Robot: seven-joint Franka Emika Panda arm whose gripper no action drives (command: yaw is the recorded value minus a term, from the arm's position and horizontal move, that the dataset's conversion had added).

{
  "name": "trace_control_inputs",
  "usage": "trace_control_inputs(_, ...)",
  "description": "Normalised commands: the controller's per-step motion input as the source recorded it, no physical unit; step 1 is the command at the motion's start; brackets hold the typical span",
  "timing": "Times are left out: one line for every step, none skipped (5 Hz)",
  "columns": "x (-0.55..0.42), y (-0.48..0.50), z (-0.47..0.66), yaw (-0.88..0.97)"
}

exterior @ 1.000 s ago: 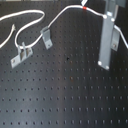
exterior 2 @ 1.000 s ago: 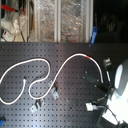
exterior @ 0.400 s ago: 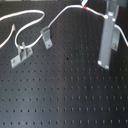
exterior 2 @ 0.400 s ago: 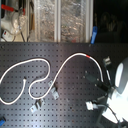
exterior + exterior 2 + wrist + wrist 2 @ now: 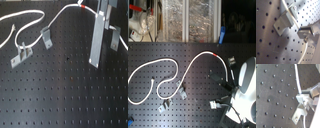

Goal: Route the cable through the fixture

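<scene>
**Gripper clamped on the cable over the perforated board**

In the second wrist view the gripper (image 5: 306, 101) is pinched closed on the cable (image 5: 298, 82), just beside a metal bracket (image 5: 298, 111). In the second exterior view the white cable (image 5: 173, 67) snakes in loops across the black perforated board (image 5: 193, 102), its red tape band (image 5: 216, 53) near the arm (image 5: 245, 85).

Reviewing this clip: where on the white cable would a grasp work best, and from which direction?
Grip the cable beside its red tape band, coming straight down from above. That stretch lies open on the pegboard, away from the metal fixtures, so the claw could probably straddle it.
</scene>
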Motion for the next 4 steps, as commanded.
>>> trace_control_inputs(-0.336, 0.036, 0.44, -0.18)
trace_control_inputs(-0.172, -0.069, 0.33, -0.33)
trace_control_inputs(-0.109, 0.219, 0.01, -0.10)
trace_control_inputs(-0.072, 0.332, 0.01, 0.00)
